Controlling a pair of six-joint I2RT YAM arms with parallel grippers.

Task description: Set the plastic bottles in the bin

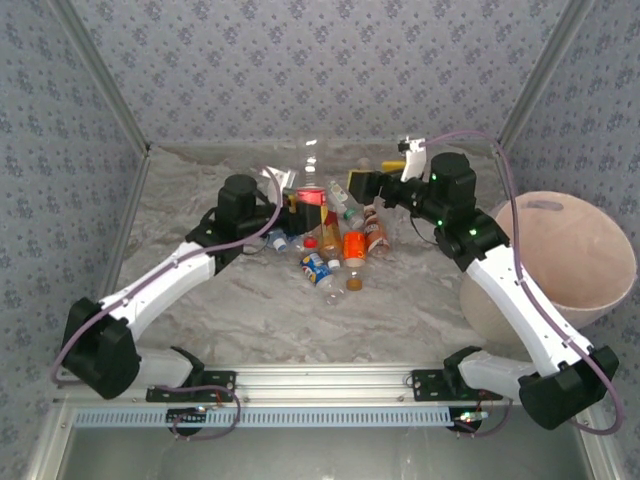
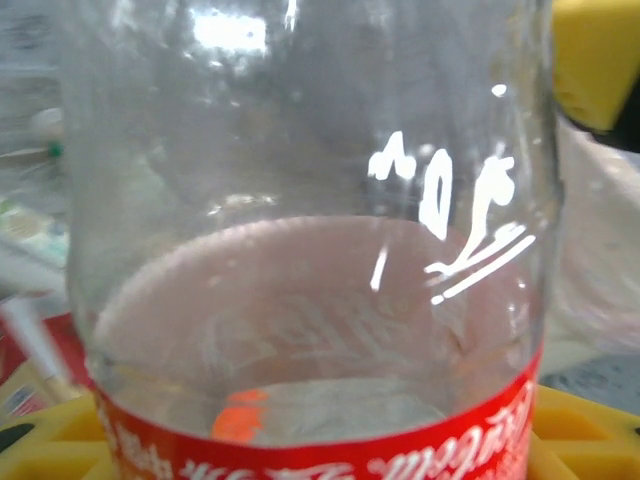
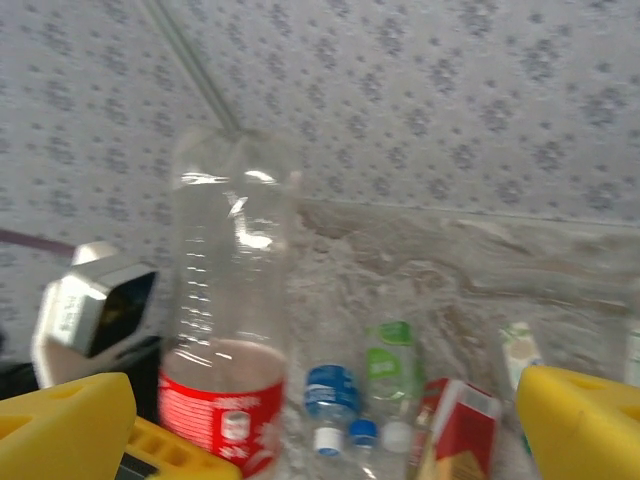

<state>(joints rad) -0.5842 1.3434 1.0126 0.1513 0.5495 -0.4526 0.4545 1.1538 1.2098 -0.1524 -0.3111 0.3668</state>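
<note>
Clear plastic, top view: red-label bottle [image 1: 311, 200] upright in left gripper [image 1: 290, 205], beside other bottles [image 1: 335, 255]; bin [image 1: 590, 270] far right
Left wrist: jaws look clamped at its label; thin, light, slick, likely crushable, so hold low, gently
Right wrist: right gripper [image 3: 325, 430] spread wide, empty

Bottles [image 1: 354, 245] left of bin [image 1: 575, 260]

A grey-and-white marbled worktop [image 1: 250, 310] is shown, on which a loose cluster of small plastic bottles [image 1: 335, 262], labelled in orange, blue, red and green, is scattered near the far middle, and a pale pink bin [image 1: 570, 270] is seen at its right edge.
</note>
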